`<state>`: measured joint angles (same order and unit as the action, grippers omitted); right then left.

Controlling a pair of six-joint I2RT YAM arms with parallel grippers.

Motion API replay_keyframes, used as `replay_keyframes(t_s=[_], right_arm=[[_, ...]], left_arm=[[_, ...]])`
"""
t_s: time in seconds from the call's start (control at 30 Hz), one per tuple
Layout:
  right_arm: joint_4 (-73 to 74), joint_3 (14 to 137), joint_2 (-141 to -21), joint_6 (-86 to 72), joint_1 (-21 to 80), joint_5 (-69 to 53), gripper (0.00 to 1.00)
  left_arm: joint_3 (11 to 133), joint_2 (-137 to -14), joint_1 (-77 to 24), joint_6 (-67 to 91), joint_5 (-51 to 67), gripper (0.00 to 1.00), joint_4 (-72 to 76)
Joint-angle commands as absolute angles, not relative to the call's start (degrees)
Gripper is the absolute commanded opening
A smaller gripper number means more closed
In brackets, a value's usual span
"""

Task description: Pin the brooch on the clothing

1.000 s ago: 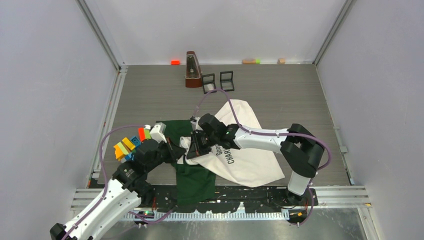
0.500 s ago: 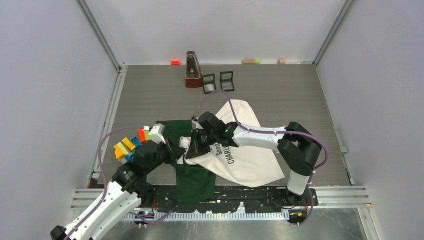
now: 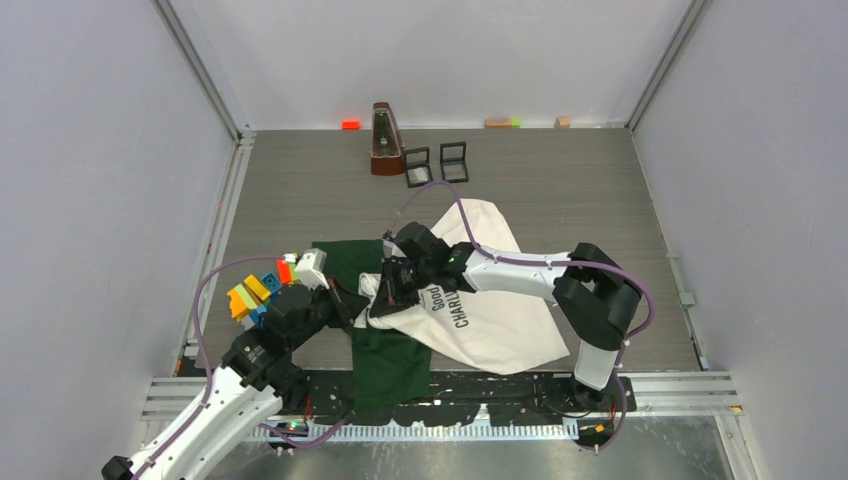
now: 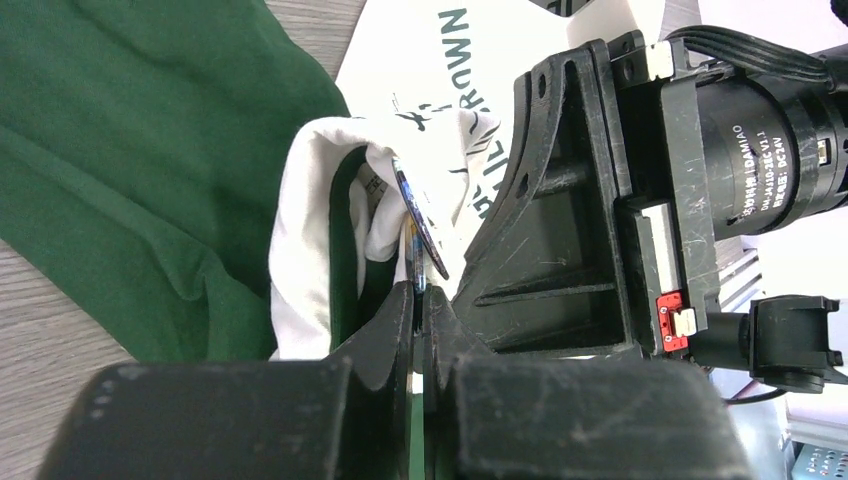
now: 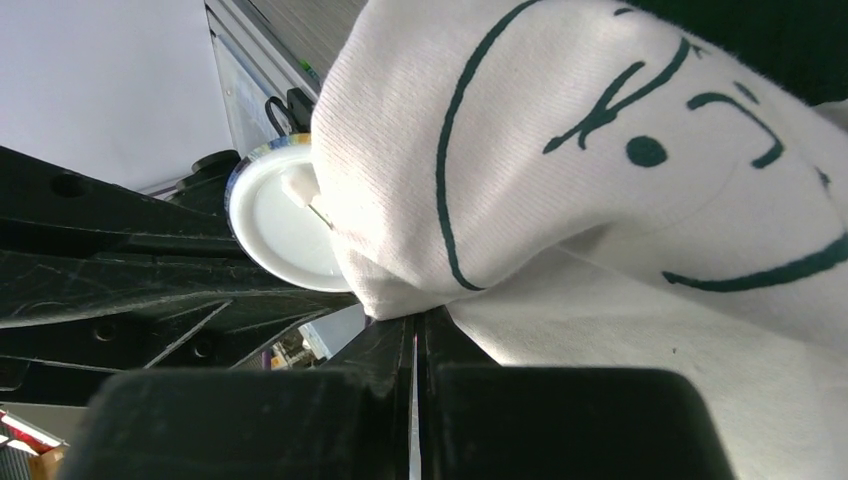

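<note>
Shirt: the T-shirt (image 3: pixel 495 325), white with green sleeves, lay crumpled on the table (image 3: pixel 560 190) between the two arms, with one fold of its printed front raised.
Right pincer: the right gripper (image 5: pixel 415 326) was clenched on the lower edge of that raised fold, holding it up as a ridge of cloth.
Left pincer: the left gripper (image 4: pixel 420 298) was clenched on the rim of the brooch (image 4: pixel 421 226), holding the disc on edge.
Brooch: a round badge, off the table, just beside the raised fold; its white back and thin pin showed in the right wrist view.
Key relation: the brooch's back faced the fold from the left arm's side, and the pin's long axis ran toward the cloth with its tip at the fold's edge.
Contact: whether the tip had gone into the fabric could not be told.
Nearer arm: both pincers met at the fold, almost touching.
Step, as judged: threading the pin through the pinched ridge.
Next move, as judged: pushing along the pin's axis while the right grip let go of the cloth.
</note>
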<state>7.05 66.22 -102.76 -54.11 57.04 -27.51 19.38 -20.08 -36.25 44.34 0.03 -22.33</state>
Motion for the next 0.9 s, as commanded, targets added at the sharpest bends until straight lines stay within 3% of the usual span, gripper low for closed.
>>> replay_keyframes(t_s=[0.0, 0.1, 0.3, 0.43, 0.57, 0.87], right_arm=[[5.9, 67.8, -102.3, -53.7, 57.4, -27.5, 0.01], [7.7, 67.7, -98.0, -50.8, 56.8, -26.0, 0.08], [10.9, 65.9, -88.7, -45.1, 53.4, -25.8, 0.40], [10.4, 64.7, -83.8, -41.1, 52.8, -24.9, 0.49], [6.7, 62.3, -81.4, -40.4, 52.6, -24.2, 0.51], [0.3, 57.6, -81.3, -40.0, 52.6, -27.0, 0.43]], left_arm=[[21.4, -18.7, -36.6, 46.1, 3.8, 0.00, -9.5], [22.6, -18.2, -36.6, 45.4, 2.2, 0.00, -13.3], [23.4, -15.6, -36.6, 43.1, 1.6, 0.00, -15.8], [23.1, -15.1, -36.6, 43.1, 2.1, 0.00, -15.4], [22.9, -15.2, -36.6, 43.4, 2.4, 0.00, -14.9], [22.7, -16.1, -36.6, 44.9, 2.2, 0.00, -14.0]])
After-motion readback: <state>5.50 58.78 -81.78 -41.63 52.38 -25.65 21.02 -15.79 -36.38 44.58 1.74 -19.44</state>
